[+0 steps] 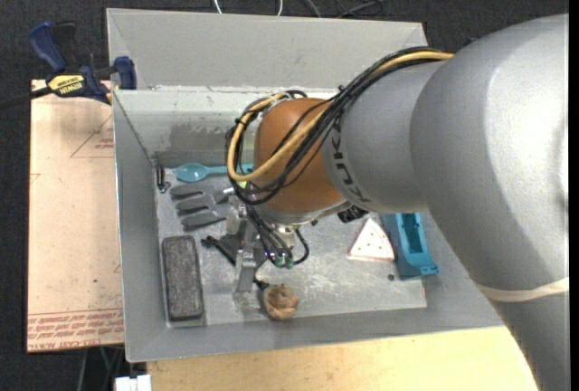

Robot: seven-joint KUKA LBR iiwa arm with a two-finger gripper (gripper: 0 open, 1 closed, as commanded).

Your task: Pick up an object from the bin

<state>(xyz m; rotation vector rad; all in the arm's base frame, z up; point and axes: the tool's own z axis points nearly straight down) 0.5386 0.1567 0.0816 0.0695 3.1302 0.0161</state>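
Observation:
My gripper (245, 277) hangs low in the front middle of the bin, under the orange wrist cover. Just to its right, near the front wall, lies a brown, rounded lump (279, 300). A small black piece (220, 245) lies right beside the gripper on its left. Further left, a dark grey rectangular block (183, 279) lies lengthwise along the left wall. I see nothing held in the gripper.
A light blue spoon (193, 172) and some grey flat pieces (195, 205) lie at the back left. On the right are a white triangle with red dots (369, 243) and a blue tool (412, 244). The arm covers the bin's back right.

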